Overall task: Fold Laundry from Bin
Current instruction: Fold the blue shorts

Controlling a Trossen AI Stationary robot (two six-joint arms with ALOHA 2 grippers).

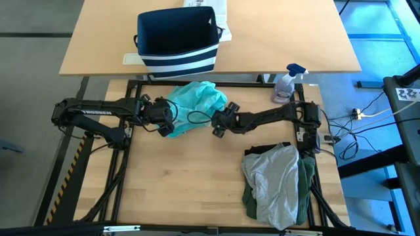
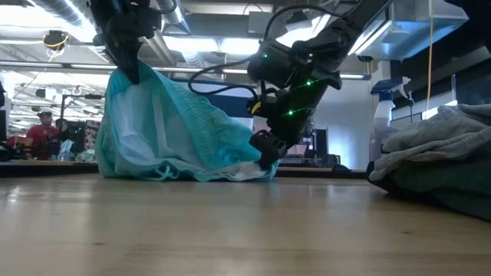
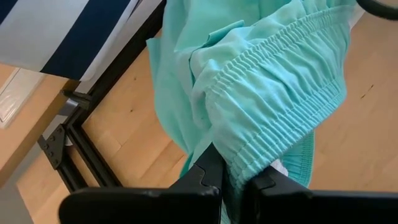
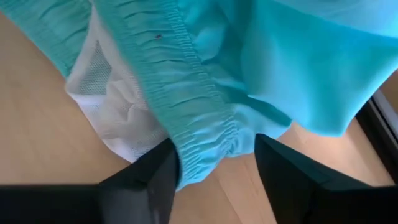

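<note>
While bunched, teal garment [image 1: 193,105] lies crosswise

Robotics lab: framed wooden workbench [image 1: 197,190], ceiling ducts [image 2: 46,15], cables.

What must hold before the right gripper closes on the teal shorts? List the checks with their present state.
1. Left gripper shut on the teal shorts, holding them up off the table: ok.
2. Right gripper fingers apart, the elastic waistband lying between them: ok.
3. Only the waistband in the gap, not the white mesh lining too: cannot tell; the lining sits right beside one finger.
4. Shorts free of the bin: ok, they hang in front of it.
5. Folded pile at the table's right side out of the way: ok.
</note>
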